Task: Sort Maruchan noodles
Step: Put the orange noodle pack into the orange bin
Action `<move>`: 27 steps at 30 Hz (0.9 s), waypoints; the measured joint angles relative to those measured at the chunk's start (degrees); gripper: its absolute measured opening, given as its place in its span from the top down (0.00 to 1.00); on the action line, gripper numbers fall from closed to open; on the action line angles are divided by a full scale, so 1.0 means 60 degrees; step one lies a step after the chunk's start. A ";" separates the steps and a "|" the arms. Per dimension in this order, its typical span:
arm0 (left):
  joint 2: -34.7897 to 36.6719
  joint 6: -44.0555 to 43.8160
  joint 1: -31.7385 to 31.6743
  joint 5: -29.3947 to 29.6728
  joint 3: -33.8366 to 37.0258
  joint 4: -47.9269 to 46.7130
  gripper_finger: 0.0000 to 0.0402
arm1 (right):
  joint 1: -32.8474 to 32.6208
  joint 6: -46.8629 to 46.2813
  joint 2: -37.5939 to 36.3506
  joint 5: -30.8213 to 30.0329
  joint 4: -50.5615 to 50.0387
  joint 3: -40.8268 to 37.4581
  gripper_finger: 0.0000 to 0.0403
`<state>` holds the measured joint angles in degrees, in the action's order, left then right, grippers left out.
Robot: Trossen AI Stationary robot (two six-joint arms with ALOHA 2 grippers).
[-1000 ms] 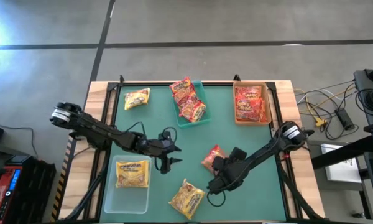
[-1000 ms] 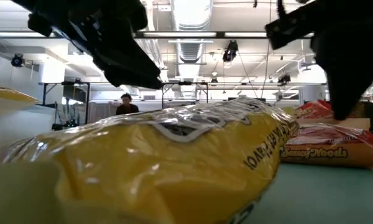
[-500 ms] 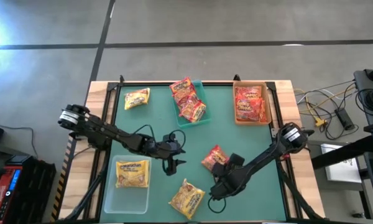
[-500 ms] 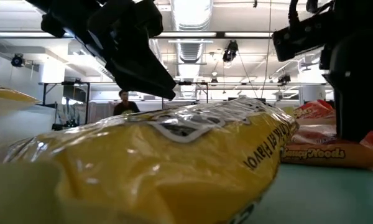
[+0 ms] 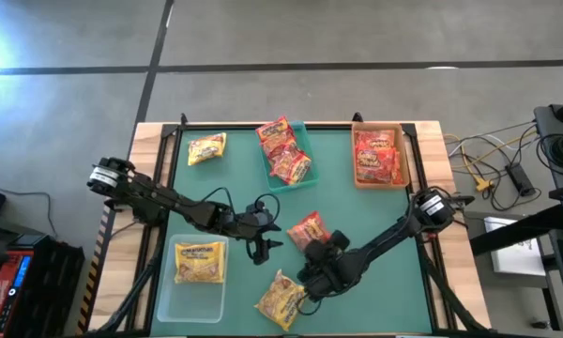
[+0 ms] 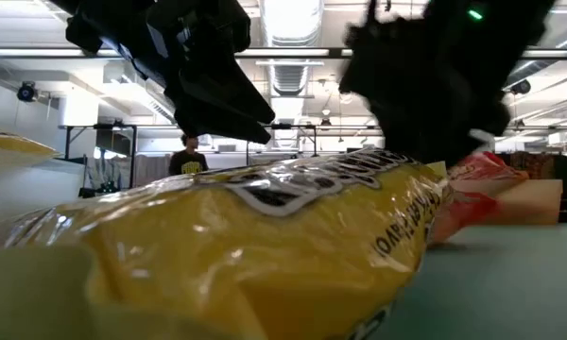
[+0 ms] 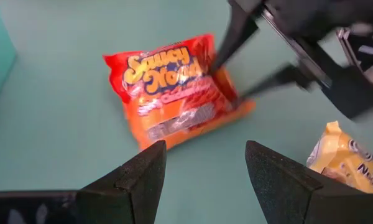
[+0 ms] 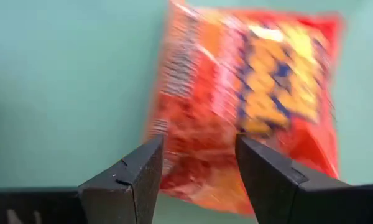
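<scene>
Orange-red crinkly plastic noodle packet (image 5: 309, 228) lies flat on the green surface (image 5: 375, 211), just ahead of both sets of parted, empty fingers: the left gripper (image 7: 201, 163) and the right gripper (image 8: 199, 163) face it from opposite sides. Risk: both arms converging could collide, or fingers could skid the slick packet away.

1. The left gripper (image 5: 266, 246) hangs over mid-table with its jaws apart; a loose packet (image 5: 309, 229) lies just beyond them, toward the right arm.
2. The right gripper (image 5: 310, 279) stands with jaws apart, and that same packet lies just ahead of them.
3. Another packet (image 5: 281, 301) lies at the near table edge, just beside the right jaws.
4. One packet (image 5: 198, 262) lies in a bin (image 5: 196, 300) near the left jaws, on their outer side.
</scene>
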<state>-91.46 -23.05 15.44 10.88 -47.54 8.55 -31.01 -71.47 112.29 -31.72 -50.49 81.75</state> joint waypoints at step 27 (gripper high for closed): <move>-0.0011 -0.2328 -0.0033 -0.0682 0.1329 0.1389 0.49 | 0.0110 0.0278 -0.0127 0.0606 -0.2873 0.0835 0.52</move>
<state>-91.53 -37.02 15.25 6.79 -39.57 16.88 -30.35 -69.80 111.53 -28.08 -67.72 86.76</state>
